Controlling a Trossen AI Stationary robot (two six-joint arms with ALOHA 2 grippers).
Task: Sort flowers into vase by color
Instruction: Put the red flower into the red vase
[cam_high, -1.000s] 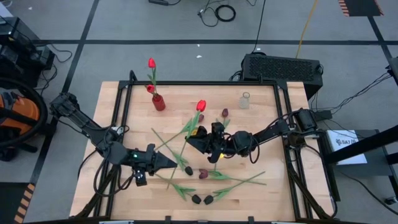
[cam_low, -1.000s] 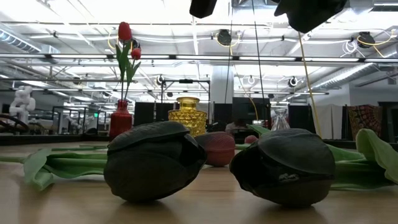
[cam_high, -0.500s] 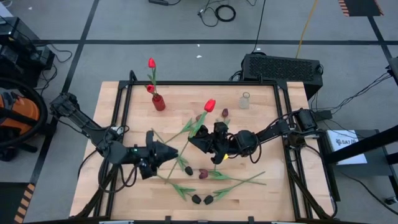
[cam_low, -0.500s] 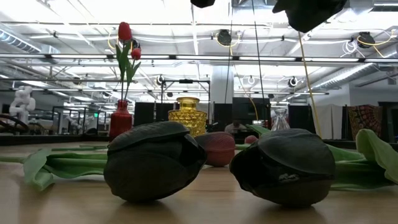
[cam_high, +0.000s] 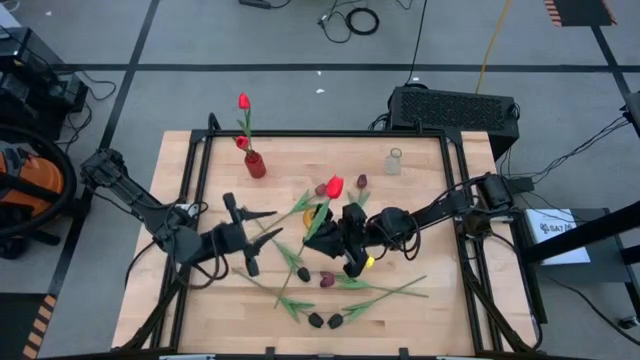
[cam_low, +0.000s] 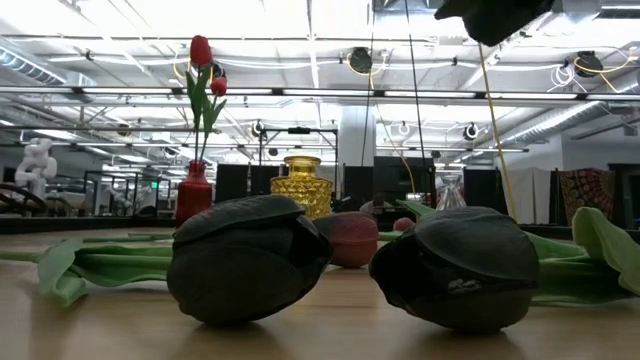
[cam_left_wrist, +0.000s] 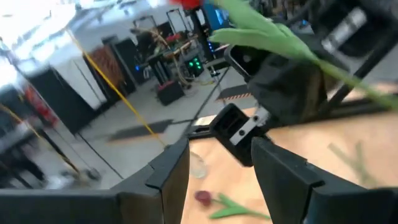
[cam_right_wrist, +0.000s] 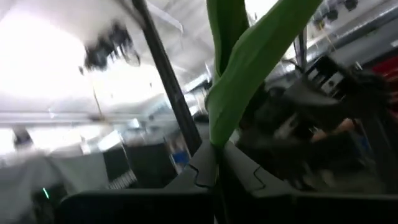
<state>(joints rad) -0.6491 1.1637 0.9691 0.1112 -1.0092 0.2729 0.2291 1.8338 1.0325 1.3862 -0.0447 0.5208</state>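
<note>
**Right jaws clamped on a red tulip, left jaws partly open and empty**

The right gripper (cam_high: 333, 222) has its jaws clenched on the green stem of a red tulip (cam_high: 334, 186), lifted off the worktop (cam_high: 420, 200) near its middle; in the right wrist view the stem (cam_right_wrist: 225, 93) runs straight up from between the closed fingers. The left gripper (cam_high: 240, 230) has its jaws partly open, holding nothing, just left of the scattered flowers.

Progress looks early. The red vase (cam_high: 255, 165) at the back left already holds two red tulips (cam_high: 243, 102). A clear vase (cam_high: 394, 161) at the back right looks empty, and a yellow vase (cam_low: 301, 184) shows clearly only in the low view. The rest lie loose on the worktop: dark heads near the front edge (cam_high: 316, 320), a maroon one (cam_high: 326, 280) mid-table, another (cam_high: 361, 181) near the held tulip, with stems crossing.

The right arm reaches in from the right edge, stretched toward the centre. The left arm comes from the left edge, wrist turned so its fingers (cam_left_wrist: 165, 180) face the right gripper.
</note>
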